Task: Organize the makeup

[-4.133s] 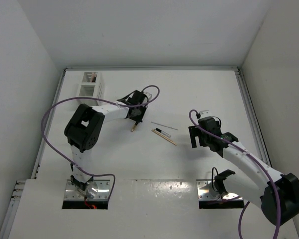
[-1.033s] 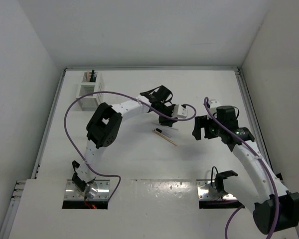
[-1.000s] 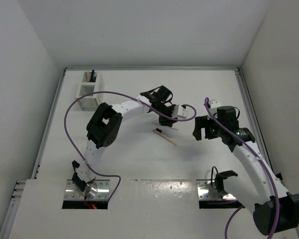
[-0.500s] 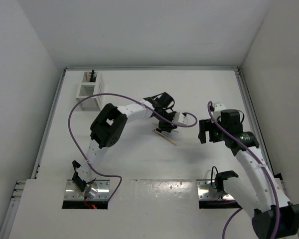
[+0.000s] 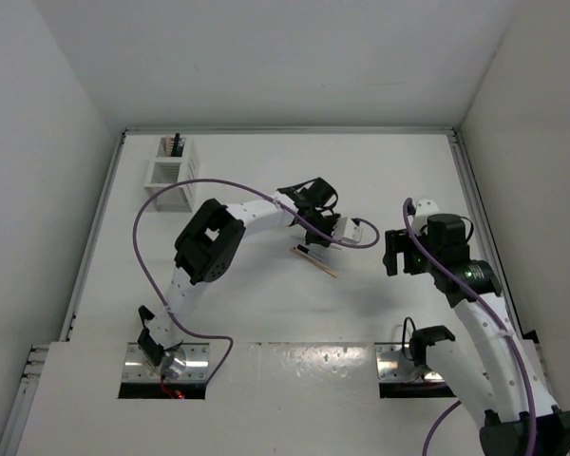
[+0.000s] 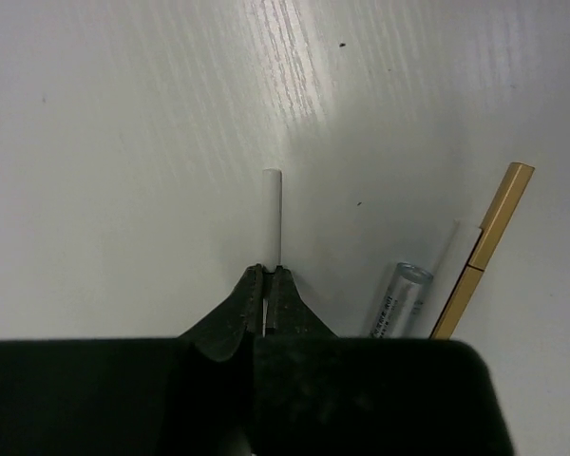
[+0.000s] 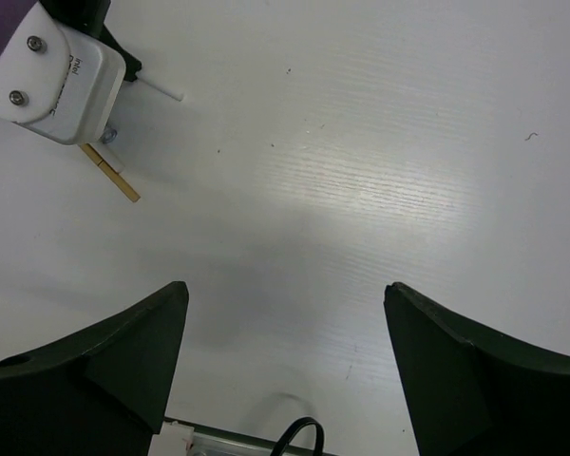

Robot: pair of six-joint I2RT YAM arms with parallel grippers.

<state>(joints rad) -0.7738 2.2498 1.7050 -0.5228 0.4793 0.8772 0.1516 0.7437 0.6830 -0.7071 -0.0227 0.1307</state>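
Observation:
My left gripper (image 6: 268, 275) is shut on the middle of a thin grey-white makeup stick (image 6: 272, 211) low over the table; it is near the table's middle in the top view (image 5: 320, 234). Beside it lie a black-and-white pencil with a clear cap (image 6: 398, 299) and a tan stick (image 6: 484, 249), side by side; the tan stick also shows in the top view (image 5: 319, 262). My right gripper (image 7: 285, 287) is open and empty above bare table, right of these sticks (image 5: 399, 253). The left wrist's white camera box (image 7: 52, 81) shows in the right wrist view.
A white slotted rack (image 5: 171, 171) stands at the far left with dark sticks (image 5: 176, 144) upright in its back slot. Purple cables loop over both arms. White walls close the table on three sides.
My left gripper has moved a little nearer and to the right over the sticks. My right arm has risen a little. Four seconds ago the left gripper was nearer the rack.

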